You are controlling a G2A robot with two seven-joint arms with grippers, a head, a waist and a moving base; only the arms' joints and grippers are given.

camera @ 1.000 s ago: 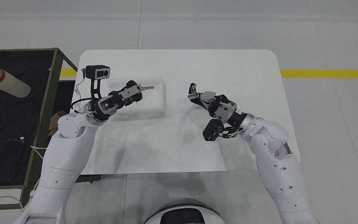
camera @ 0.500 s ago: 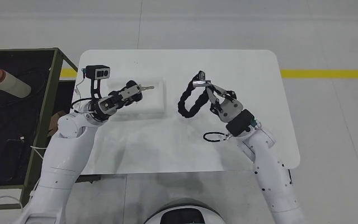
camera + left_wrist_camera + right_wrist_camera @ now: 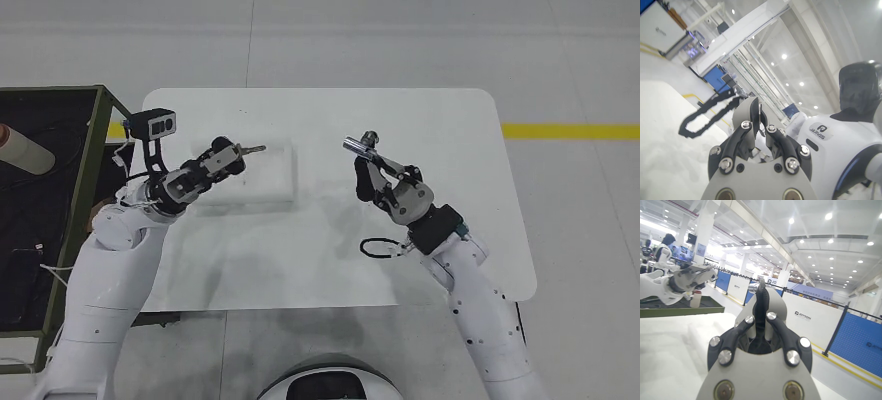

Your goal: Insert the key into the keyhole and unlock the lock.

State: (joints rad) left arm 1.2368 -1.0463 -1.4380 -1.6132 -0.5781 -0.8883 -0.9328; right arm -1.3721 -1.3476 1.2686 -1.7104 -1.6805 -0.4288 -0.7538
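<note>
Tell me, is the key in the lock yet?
Out. The key juts from the left gripper, well apart from the lock that the right gripper holds.

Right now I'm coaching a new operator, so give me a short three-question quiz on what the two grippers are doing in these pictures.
1. True or false: the key is seated in the lock.
2. Which side's gripper holds the key? A) left B) right C) neither
3. Fill in: the right gripper is shut on the ____.

Key
1. False. The key and the lock are apart, with a clear gap between them in the top view.
2. A. The left gripper pinches the key, and its blade points toward the lock.
3. lock. The black cable sits between the gripper's fingers and the silver cylinder sticks out past the tips.
</note>
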